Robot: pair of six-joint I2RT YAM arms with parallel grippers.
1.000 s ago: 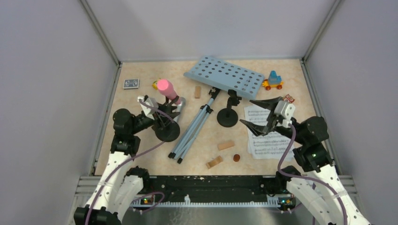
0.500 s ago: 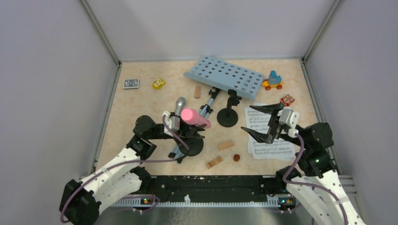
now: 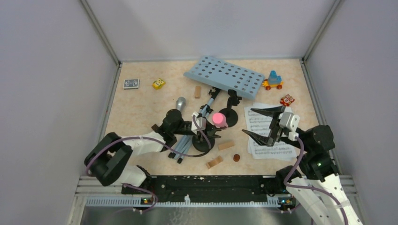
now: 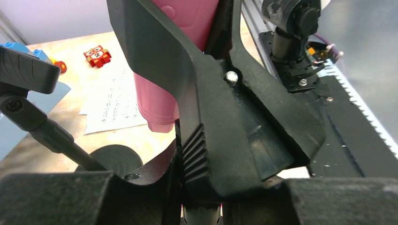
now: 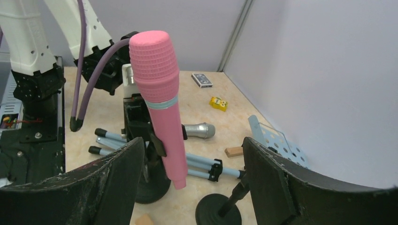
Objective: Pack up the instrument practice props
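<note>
My left gripper (image 3: 199,125) is shut on the stem of a black round-based mic holder (image 3: 202,143) at mid table. The pink microphone (image 3: 217,118) stands clipped in it and fills the left wrist view as the pink microphone (image 4: 164,101). My right gripper (image 3: 248,121) hangs open over the white sheet music (image 3: 268,140), facing the pink microphone (image 5: 162,108). A second mic holder (image 3: 227,117) stands just behind. The silver microphone (image 3: 180,103) lies on the table. The pale blue music rack (image 3: 224,77) lies at the back, its tripod legs (image 3: 209,104) running under my left arm.
Wooden blocks (image 3: 225,145) and a small brown piece (image 3: 236,157) lie near the front. A yellow toy (image 3: 158,84) and a card box (image 3: 131,83) sit at the back left. A toy vehicle (image 3: 272,81) and a red owl tile (image 3: 287,100) are at the back right. Walls close three sides.
My left arm has carried the holder with the pink microphone from the back left to the table's middle, uncovering the silver microphone. My right gripper has drifted slightly nearer, still open.
</note>
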